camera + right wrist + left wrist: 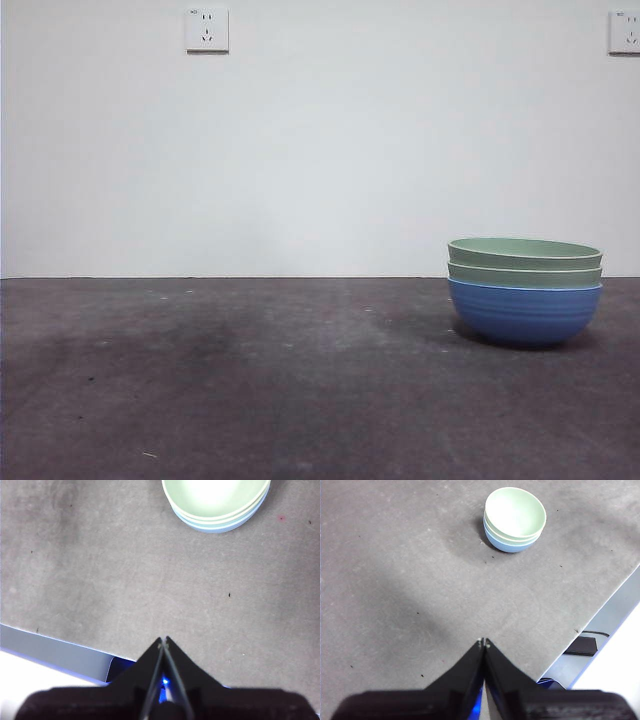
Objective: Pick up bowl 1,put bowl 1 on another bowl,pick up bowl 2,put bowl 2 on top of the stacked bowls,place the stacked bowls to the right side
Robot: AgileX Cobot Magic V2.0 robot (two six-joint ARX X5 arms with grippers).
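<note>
Left gripper point(483, 642) and right gripper point(163, 641) both pinched closed, empty, well clear; the stacked bowls point(524, 290), blue beneath two green, sit on table point(250, 390) at 4 o'clock, task apparently complete.

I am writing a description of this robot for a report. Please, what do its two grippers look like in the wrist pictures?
The left gripper and the right gripper look alike: matte black fingers, wide at the base and tapering to a thin point, with small dark tips. A blue glow shows low between each pair. No cables or markings are visible on them.
</note>
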